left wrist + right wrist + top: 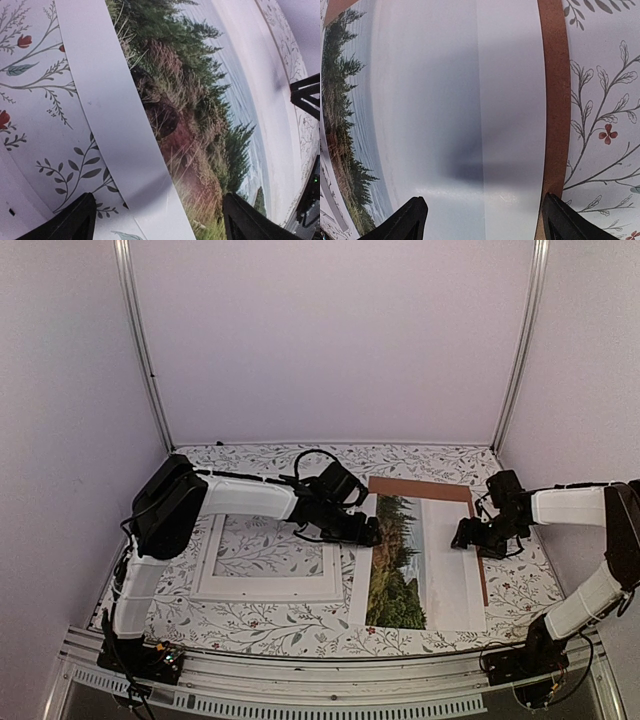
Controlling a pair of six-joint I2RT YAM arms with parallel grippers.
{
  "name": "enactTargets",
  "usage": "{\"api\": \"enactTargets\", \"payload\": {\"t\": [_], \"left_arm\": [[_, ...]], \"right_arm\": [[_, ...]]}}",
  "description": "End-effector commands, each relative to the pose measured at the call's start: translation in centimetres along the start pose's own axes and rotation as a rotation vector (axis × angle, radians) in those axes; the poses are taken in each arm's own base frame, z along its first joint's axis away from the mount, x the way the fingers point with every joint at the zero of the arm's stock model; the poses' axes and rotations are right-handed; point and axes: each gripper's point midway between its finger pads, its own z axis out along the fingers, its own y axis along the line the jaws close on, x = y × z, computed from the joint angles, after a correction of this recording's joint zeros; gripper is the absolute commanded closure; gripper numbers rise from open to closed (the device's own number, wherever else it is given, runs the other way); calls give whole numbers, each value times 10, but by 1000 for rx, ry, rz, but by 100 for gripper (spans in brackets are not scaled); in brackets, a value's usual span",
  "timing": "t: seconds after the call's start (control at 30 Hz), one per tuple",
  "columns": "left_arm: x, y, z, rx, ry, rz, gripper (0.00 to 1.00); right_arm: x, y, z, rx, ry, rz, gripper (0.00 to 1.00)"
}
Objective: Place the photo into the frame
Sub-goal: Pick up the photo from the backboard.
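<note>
Our left pincer (368, 532) hangs wide open and empty over the left margin of the photo (395, 560), and our right pincer (462, 538) does likewise over its right edge; we judge each is set to take one side. The photo lies flat beneath both on the brown backing board (420, 487), while the frame (265, 590) waits to the left of the left pincer.

**Surfaces and finishes**

Photo (420, 100): smooth paper, faint sheen between the right fingers (410, 220). Backing board (552, 100) just beside those fingers: brown, matt, fibrous-looking. Table cover (40, 100) outside the left fingers (70, 220): matt, floral-printed. Fingers themselves: black matt plastic. Frame (265, 590), away from both pairs: smooth white border.
</note>
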Motion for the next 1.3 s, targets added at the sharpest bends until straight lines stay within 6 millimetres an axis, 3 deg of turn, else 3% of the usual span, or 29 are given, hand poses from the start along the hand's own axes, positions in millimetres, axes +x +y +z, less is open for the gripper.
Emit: {"api": "enactTargets", "payload": {"t": [0.0, 0.4, 0.9, 1.27], "left_arm": [[13, 13, -4, -62, 34, -4, 9], [28, 17, 1, -52, 83, -26, 0], [65, 23, 12, 5, 201, -187, 0], [56, 27, 9, 28, 141, -269, 2]], "right_arm": [[2, -7, 7, 20, 5, -1, 17], [13, 0, 13, -44, 41, 9, 18], [22, 9, 14, -128, 31, 51, 19], [16, 33, 8, -284, 29, 88, 20]]}}
